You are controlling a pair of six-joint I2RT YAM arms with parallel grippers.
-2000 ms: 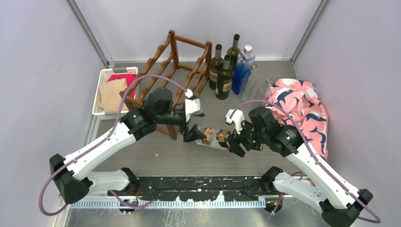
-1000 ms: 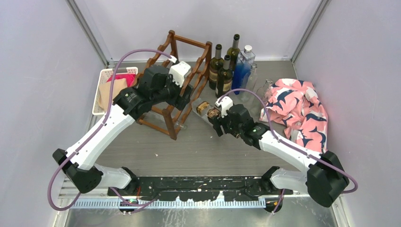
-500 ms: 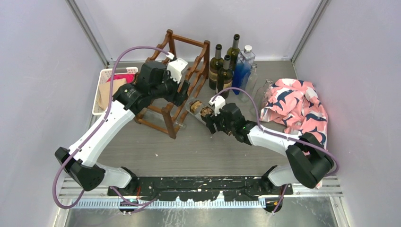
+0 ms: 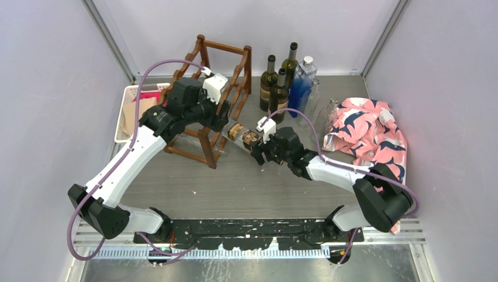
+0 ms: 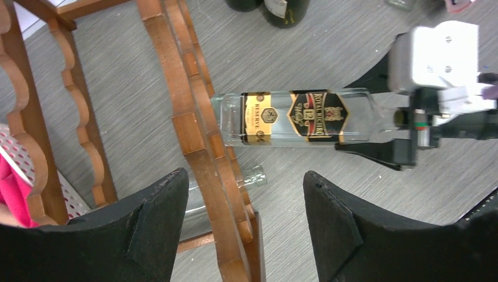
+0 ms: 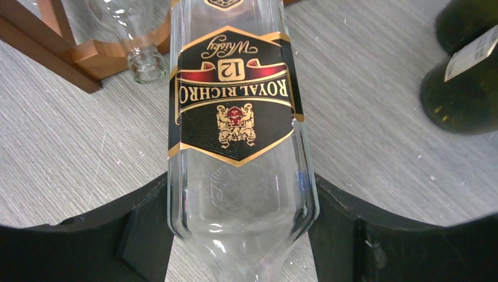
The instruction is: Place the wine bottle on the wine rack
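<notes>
The wine bottle point(image 6: 235, 117) is pinched at its base by the right gripper point(image 6: 241, 226). The left gripper point(image 5: 244, 188) is held spread astride a rail of the wine rack point(image 5: 202, 164).

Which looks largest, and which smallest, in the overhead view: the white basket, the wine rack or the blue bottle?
1. wine rack
2. white basket, though the left arm hides part of it
3. blue bottle
</notes>
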